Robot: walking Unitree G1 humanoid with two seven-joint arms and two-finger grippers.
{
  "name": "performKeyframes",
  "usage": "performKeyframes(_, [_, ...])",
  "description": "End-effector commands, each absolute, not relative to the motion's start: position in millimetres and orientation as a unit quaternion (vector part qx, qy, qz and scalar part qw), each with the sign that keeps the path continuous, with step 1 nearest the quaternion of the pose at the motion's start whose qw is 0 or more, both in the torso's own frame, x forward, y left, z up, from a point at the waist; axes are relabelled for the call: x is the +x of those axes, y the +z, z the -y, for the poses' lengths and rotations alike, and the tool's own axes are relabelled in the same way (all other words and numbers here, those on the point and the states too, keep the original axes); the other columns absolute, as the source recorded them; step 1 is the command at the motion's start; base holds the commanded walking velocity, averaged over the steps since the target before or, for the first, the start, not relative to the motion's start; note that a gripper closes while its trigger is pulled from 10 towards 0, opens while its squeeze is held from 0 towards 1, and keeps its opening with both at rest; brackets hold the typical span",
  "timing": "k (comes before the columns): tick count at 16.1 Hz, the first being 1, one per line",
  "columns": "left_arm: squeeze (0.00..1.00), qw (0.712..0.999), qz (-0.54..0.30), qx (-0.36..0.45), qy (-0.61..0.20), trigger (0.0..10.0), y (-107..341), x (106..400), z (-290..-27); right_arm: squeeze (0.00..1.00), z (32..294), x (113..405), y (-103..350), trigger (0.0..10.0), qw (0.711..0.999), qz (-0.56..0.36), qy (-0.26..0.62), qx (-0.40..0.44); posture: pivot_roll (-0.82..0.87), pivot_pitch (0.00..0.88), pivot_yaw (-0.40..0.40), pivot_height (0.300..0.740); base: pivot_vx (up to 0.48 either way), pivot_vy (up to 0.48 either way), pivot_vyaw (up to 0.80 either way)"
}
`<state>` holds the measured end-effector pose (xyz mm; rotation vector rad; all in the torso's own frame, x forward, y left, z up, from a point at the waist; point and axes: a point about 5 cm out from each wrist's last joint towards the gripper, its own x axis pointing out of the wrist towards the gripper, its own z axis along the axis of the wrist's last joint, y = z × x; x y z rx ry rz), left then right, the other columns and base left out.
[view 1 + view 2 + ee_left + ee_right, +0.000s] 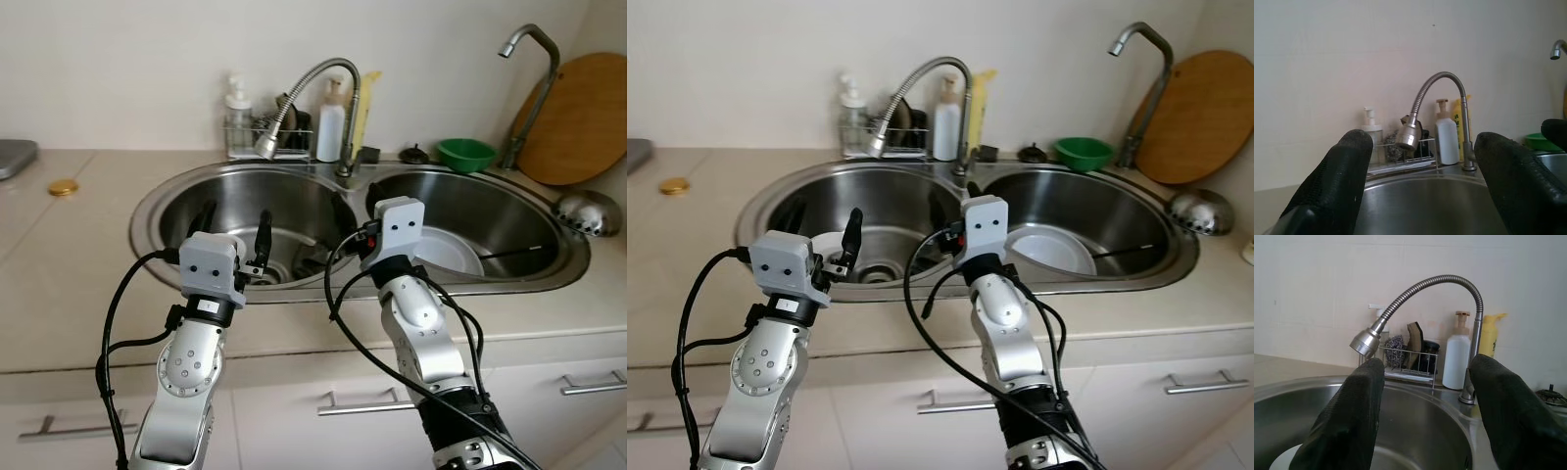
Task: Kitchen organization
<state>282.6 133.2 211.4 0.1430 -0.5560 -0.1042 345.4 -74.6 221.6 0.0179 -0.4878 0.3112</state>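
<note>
A stainless double sink (157, 211) lies in the counter before me. Both arms reach over its front rim. My left gripper (235, 230) hovers open above the left basin with nothing between its fingers (1347, 171). My right gripper (1425, 364) is open too, held over the divider between the basins, and its fingers (1352, 416) point toward the flexible faucet (313, 83). A white plate (446, 253) lies in the right basin, with a thin black utensil (519, 253) beside it. Another white dish (828, 245) shows low in the left basin.
Behind the sink stand a wire rack (269, 137) with a soap pump and scrubbers, a white bottle (331, 127), a yellow bottle (364, 108) and a green bowl (465, 154). A wooden board (583, 117), a second tap (534, 59) and a metal strainer (588, 211) are at right. A gold lid (64, 186) lies left.
</note>
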Motion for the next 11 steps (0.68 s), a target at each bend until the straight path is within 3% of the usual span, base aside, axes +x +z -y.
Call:
performKeyframes(1, [0.00, 0.955, 0.281, 0.079, -0.054, 10.0, 214.1, 282.2, -131.9, 0.00, 73.2, 341.9, 229.0, 10.0, 0.952, 0.262, 0.158, 0.018, 0.02, 0.000, -0.043, 0.736, 0.000, 0.000, -0.80])
performKeyframes(5, [0.00, 0.953, 0.284, 0.088, -0.058, 10.0, 215.1, 282.0, -130.7, 0.00, 72.5, 340.9, 229.7, 10.0, 0.950, 0.266, 0.160, 0.023, 0.02, 0.000, -0.041, 0.736, 0.000, 0.000, -0.80])
performKeyframes(10, [0.00, 0.953, 0.283, 0.084, -0.061, 10.0, 213.6, 280.6, -129.7, 0.00, 73.3, 339.9, 228.9, 10.0, 0.950, 0.267, 0.159, 0.026, 0.02, 0.000, -0.041, 0.736, 0.000, 0.000, 0.00])
performKeyframes(11, [0.00, 0.953, 0.284, 0.086, -0.063, 10.0, 213.5, 280.4, -128.9, 0.00, 73.7, 340.1, 228.8, 10.0, 0.950, 0.267, 0.158, 0.025, 0.02, 0.000, -0.040, 0.736, 0.000, 0.000, -0.80])
